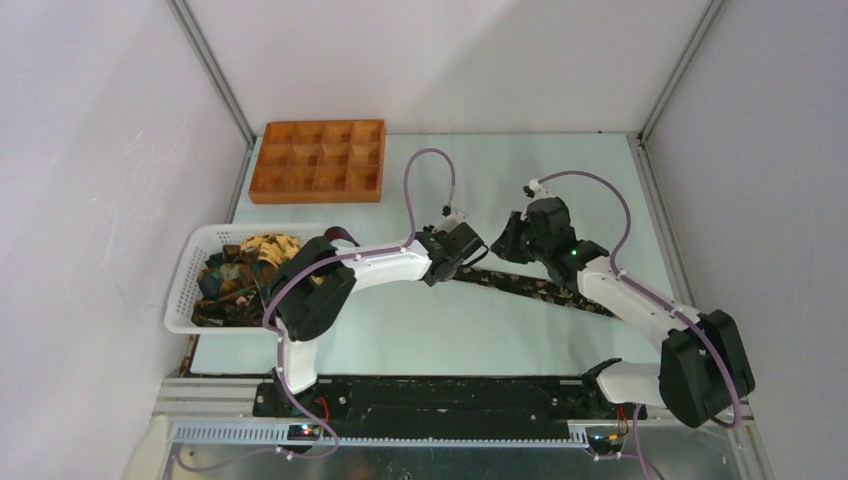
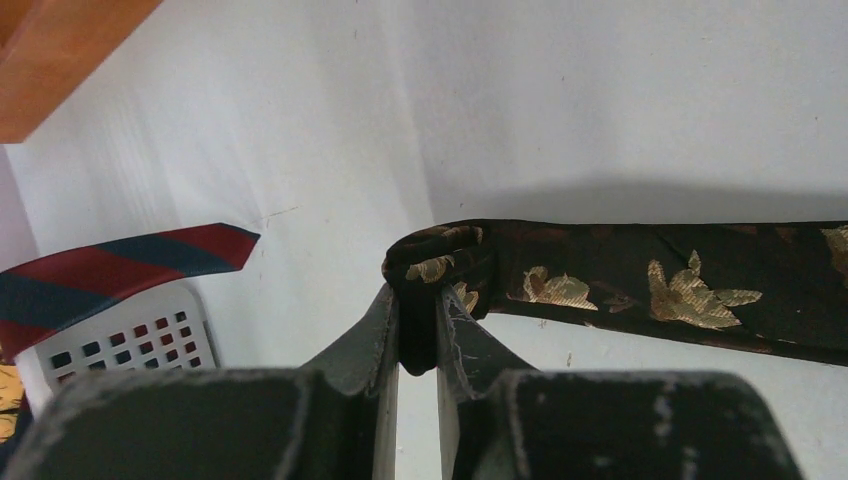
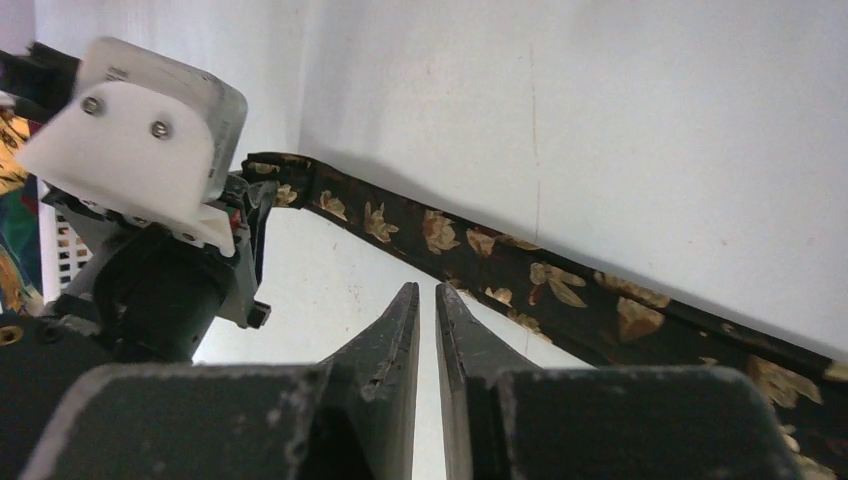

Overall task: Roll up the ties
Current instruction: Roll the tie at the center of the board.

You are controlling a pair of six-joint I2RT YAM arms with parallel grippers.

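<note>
One dark tie with gold leaf print (image 1: 545,288) lies stretched across the table from the middle toward the right. My left gripper (image 1: 474,262) is shut on its left end. In the left wrist view the gripper (image 2: 418,298) pinches the folded end of the tie (image 2: 650,285), which bunches over the fingertips. My right gripper (image 1: 507,243) hovers just beyond the tie's left part. In the right wrist view it (image 3: 427,292) is shut and empty, apart from the tie (image 3: 560,290). More ties (image 1: 240,270) lie heaped in the white basket (image 1: 184,290).
The orange compartment tray (image 1: 318,160) stands at the back left. A red and blue striped tie (image 2: 120,262) hangs over the basket's rim (image 2: 140,335). The left wrist housing (image 3: 140,140) is close to my right gripper. Walls enclose the table.
</note>
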